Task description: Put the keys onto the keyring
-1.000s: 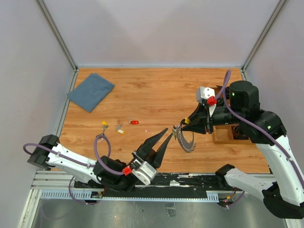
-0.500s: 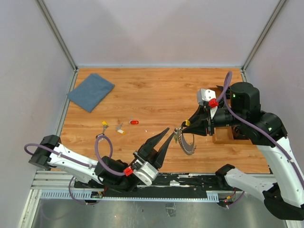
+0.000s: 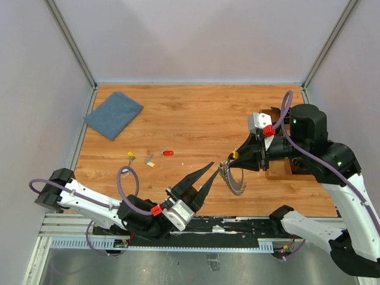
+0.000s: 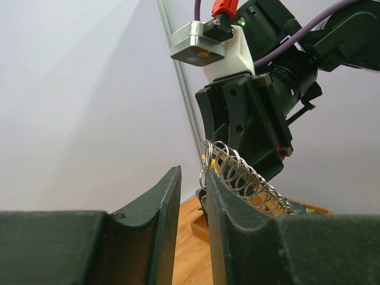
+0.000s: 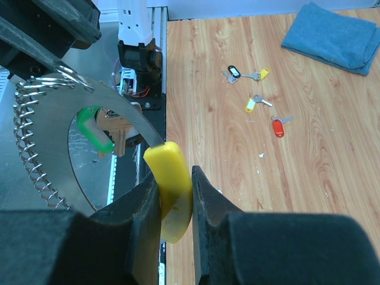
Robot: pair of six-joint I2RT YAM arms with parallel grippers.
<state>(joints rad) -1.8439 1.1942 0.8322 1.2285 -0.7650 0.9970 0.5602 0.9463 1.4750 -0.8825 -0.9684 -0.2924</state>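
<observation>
left of 1 gripped keyring (image 3: 233, 178) lie 4 keys (image 5: 252, 104).

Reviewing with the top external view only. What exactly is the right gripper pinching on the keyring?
Observer: The right wrist view shows the right gripper shut on the yellow tag of the keyring.
Operator: Any other tag on it?
Observer: A green tag, showing through the ring's opening.
Operator: Is the left gripper holding anything?
Observer: Left wrist view: its fingers stand slightly apart, nothing between them, wire loops beside one fingertip.
</observation>
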